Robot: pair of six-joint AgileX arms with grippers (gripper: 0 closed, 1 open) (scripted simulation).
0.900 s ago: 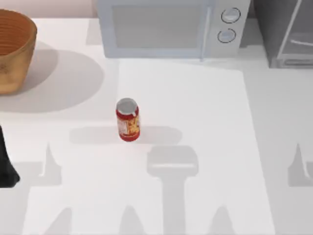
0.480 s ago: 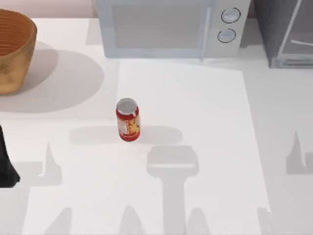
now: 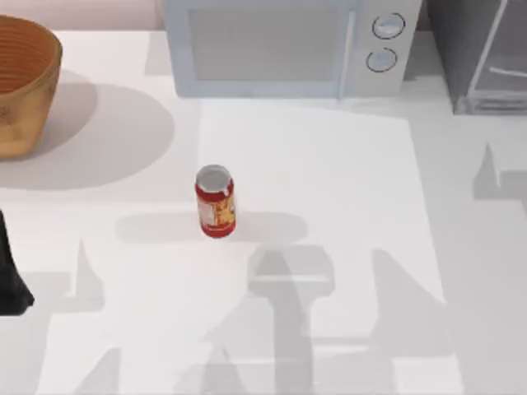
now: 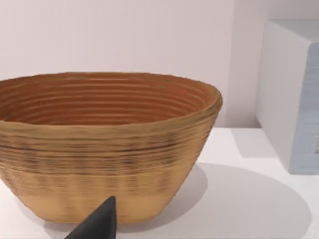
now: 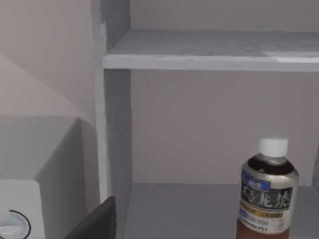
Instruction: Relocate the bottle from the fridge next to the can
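The bottle of reddish-brown drink, with a white cap and a grey-and-blue label, stands upright on the lower floor of the fridge, under a grey shelf. The door side is open toward my right wrist camera. A dark part of my right gripper shows in front of the fridge's left wall, well short of the bottle. In the top view the fridge is at the back right corner. The red can stands upright near the middle of the table. My left arm is parked at the left edge.
A light-grey microwave with two round knobs stands at the back, just left of the fridge. A woven brown basket sits at the back left, facing the left wrist camera. The white table is bare under the can.
The right arm's shadows on the table have shifted toward the back and left. The can and the left arm have stayed still.
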